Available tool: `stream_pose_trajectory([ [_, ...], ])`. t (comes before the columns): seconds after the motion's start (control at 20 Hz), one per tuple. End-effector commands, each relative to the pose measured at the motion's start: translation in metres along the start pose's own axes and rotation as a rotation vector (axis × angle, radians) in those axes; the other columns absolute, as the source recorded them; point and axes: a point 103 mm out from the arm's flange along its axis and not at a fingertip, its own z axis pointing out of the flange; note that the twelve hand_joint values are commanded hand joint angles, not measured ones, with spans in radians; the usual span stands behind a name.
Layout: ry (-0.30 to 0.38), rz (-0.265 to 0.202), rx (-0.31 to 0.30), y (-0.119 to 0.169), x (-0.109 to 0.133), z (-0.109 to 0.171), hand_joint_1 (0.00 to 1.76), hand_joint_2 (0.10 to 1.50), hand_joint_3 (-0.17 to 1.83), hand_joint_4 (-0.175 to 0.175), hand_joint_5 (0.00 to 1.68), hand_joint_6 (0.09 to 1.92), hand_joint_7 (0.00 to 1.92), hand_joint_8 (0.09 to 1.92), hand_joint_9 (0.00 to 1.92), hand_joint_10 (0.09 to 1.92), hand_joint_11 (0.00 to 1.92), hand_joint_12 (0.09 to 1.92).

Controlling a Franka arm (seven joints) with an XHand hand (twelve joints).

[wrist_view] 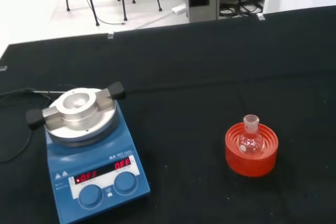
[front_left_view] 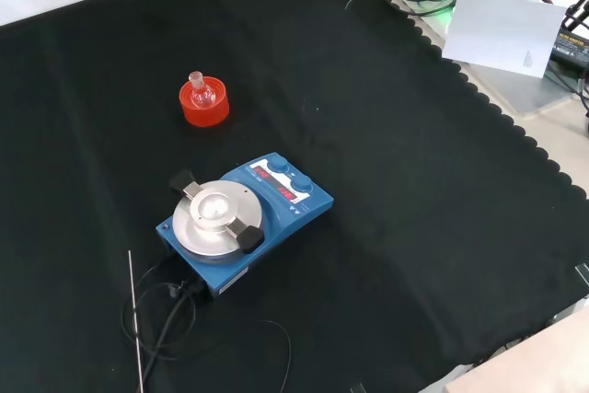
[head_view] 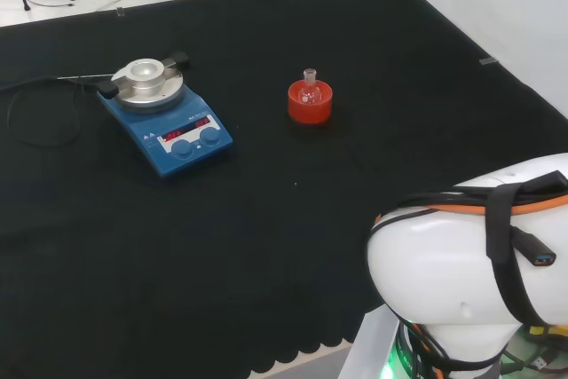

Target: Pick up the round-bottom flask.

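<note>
Head view: small clear round-bottom flask sits upright in a red ribbed stand near mid-cloth, neck up. Its round base can't rest on a flat bench w/o rolling, hence the ring under it. The bulb is sunk into the ring, so the neck and upper bulb are the parts left free to take hold of.

Landmark = the red stand. Head view again: a blue hotplate stirrer is well apart to the left of the stand and a touch nearer the camera, w/ a round metal block on top and a black cable trailing off further left. Front view: the stirrer lies below and slightly right of the stand; a thin metal rod lies on the black cloth further down-left. Nothing touches the stand, and the cloth round it is bare on all sides, so approach looks unobstructed.

Wrist view looks across at flask and stand from well off, so I judge the hand hasn't come near yet. Can't tell the hand's state or whether it has hold of anything.

Step in hand, by my read: the reach hasn't begun; task is at 0 progress, flask untouched in its ring.
</note>
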Motion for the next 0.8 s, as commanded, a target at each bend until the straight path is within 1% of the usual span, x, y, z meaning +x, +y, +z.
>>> stream_pose_trajectory([
  [0.05,-0.137,-0.019,0.002,0.006,-0.001,0.002,0.04,1.31,0.28,-0.009,0.31,0.09,0.17,0.52,0.21,0.63,0.0,1.04],
  [0.25,-0.149,-0.007,0.005,0.01,0.002,0.01,0.1,1.29,0.26,-0.009,0.31,0.09,0.18,0.52,0.21,0.63,0.0,1.04],
  [0.4,-0.149,0.003,-0.003,0.016,0.001,0.018,0.21,1.24,0.23,-0.014,0.29,0.09,0.19,0.52,0.22,0.63,0.0,1.04],
  [0.5,-0.151,0.012,-0.009,0.021,0.0,0.025,0.26,1.21,0.22,-0.016,0.29,0.09,0.19,0.52,0.23,0.63,0.0,1.06],
  [0.55,-0.142,0.015,-0.014,0.025,-0.002,0.029,0.28,1.21,0.22,-0.016,0.29,0.09,0.2,0.53,0.23,0.63,0.0,1.06],
  [0.65,-0.136,0.025,-0.017,0.039,-0.007,0.039,0.3,1.19,0.22,-0.019,0.29,0.09,0.21,0.53,0.25,0.64,0.0,1.08],
  [0.8,-0.119,0.032,-0.02,0.069,-0.015,0.055,0.35,1.17,0.22,-0.024,0.3,0.09,0.22,0.54,0.27,0.65,0.0,1.13],
])
